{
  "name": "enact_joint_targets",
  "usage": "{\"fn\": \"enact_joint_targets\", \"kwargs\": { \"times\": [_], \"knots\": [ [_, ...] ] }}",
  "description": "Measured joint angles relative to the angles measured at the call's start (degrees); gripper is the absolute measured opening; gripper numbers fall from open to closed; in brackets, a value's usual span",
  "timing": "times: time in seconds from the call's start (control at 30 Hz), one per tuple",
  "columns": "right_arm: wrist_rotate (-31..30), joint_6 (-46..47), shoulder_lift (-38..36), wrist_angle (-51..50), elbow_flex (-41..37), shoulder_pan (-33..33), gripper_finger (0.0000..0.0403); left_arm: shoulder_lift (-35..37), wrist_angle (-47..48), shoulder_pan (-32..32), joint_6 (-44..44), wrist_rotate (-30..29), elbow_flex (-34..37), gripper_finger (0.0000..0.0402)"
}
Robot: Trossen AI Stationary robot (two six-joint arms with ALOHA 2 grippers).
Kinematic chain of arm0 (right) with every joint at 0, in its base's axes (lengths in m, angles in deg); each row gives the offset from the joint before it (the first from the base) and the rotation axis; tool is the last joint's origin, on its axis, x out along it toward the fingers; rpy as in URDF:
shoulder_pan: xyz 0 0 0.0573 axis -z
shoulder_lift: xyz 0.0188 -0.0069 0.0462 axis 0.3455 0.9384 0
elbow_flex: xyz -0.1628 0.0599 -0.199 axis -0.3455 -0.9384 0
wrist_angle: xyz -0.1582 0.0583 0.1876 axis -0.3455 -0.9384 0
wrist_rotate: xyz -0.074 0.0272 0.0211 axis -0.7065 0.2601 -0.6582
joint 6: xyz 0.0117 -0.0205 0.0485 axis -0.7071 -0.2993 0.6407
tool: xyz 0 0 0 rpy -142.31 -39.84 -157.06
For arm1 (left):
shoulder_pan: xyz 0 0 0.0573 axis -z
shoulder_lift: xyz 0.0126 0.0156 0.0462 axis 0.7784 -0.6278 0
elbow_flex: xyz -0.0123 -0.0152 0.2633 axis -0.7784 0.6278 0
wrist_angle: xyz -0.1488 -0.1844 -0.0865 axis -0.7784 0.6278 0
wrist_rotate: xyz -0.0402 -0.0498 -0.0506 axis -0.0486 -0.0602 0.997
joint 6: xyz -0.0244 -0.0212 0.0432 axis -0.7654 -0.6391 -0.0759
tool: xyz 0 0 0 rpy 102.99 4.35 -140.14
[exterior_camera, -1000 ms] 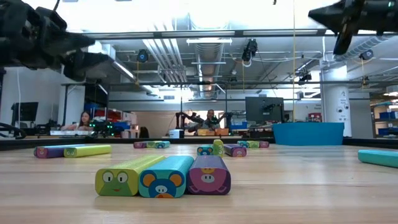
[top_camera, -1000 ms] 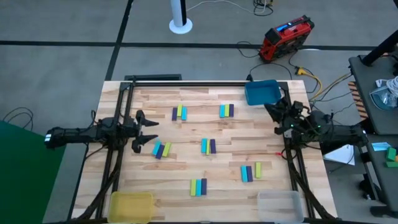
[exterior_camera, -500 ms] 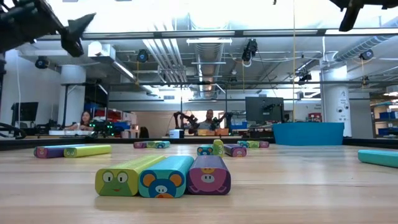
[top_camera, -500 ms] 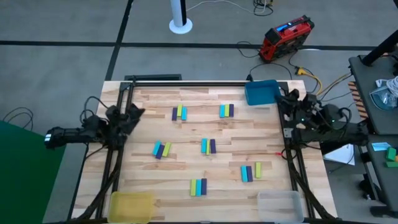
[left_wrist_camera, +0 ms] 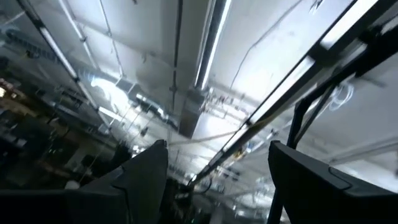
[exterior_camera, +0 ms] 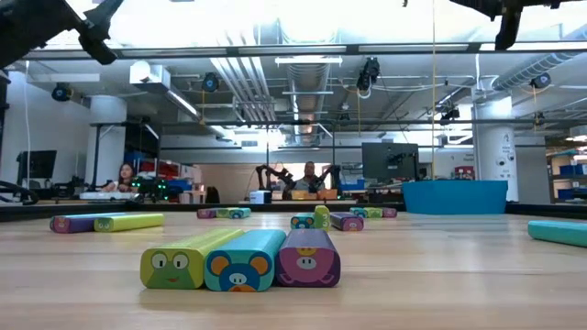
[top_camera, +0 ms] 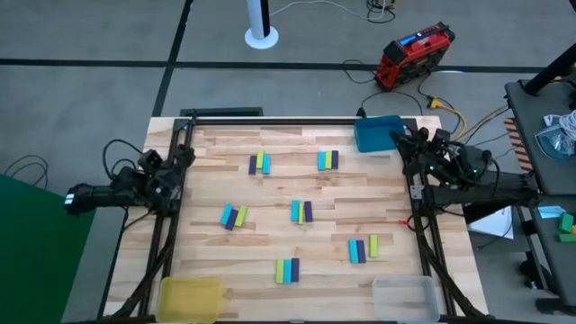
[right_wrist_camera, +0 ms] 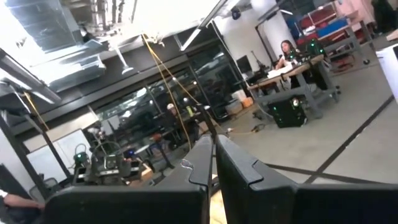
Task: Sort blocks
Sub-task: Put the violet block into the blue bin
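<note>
Several groups of three blocks lie flat on the wooden table (top_camera: pixel 270 193), each with a cyan, a yellow-green and a purple bar side by side: (top_camera: pixel 259 163), (top_camera: pixel 328 160), (top_camera: pixel 233 216), (top_camera: pixel 301 211), (top_camera: pixel 363 248), (top_camera: pixel 287 270). The nearest group (exterior_camera: pixel 240 258) shows animal faces on its ends. My left gripper (top_camera: pixel 184 155) (left_wrist_camera: pixel 217 180) is raised over the table's left edge, tipped upward and open. My right gripper (top_camera: pixel 400 139) (right_wrist_camera: pixel 211 158) is raised at the far right beside the blue tray, shut and holding nothing.
A blue tray (top_camera: pixel 378 133) stands at the far right corner, a yellow tray (top_camera: pixel 190 297) at the near left and a clear tray (top_camera: pixel 405 297) at the near right. A dark frame (top_camera: pixel 171 216) runs along the table's left, far and right sides.
My left gripper has drawn back from the blocks toward the table's left edge, risen and tipped upward. My right gripper has also risen and tipped up, staying near the blue tray. The blocks have not moved.
</note>
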Motion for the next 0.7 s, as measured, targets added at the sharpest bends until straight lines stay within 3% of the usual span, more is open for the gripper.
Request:
{"fn": "enact_joint_targets", "kwargs": {
  "times": [0.13,0.37,0.53,0.7],
  "knots": [
    [0.0,0.0,2.7,-0.1,2.6,0.0,0.0013,0.0,-4.2,0.0,-0.9,-1.8,0.0,0.0254],
    [1.5,0.7,7.0,-4.3,9.1,0.0,0.0013,-0.9,-4.4,0.0,-9.8,-10.9,0.0,0.0254],
    [6.0,7.8,7.9,-14.6,14.4,0.0,0.0013,-1.4,-4.4,0.0,-7.3,-12.0,0.0,0.0254],
    [9.6,9.5,7.9,-16.4,15.9,0.0,0.0013,-1.4,-4.3,0.0,-1.6,-15.0,0.0,0.0254]
  ]
}}
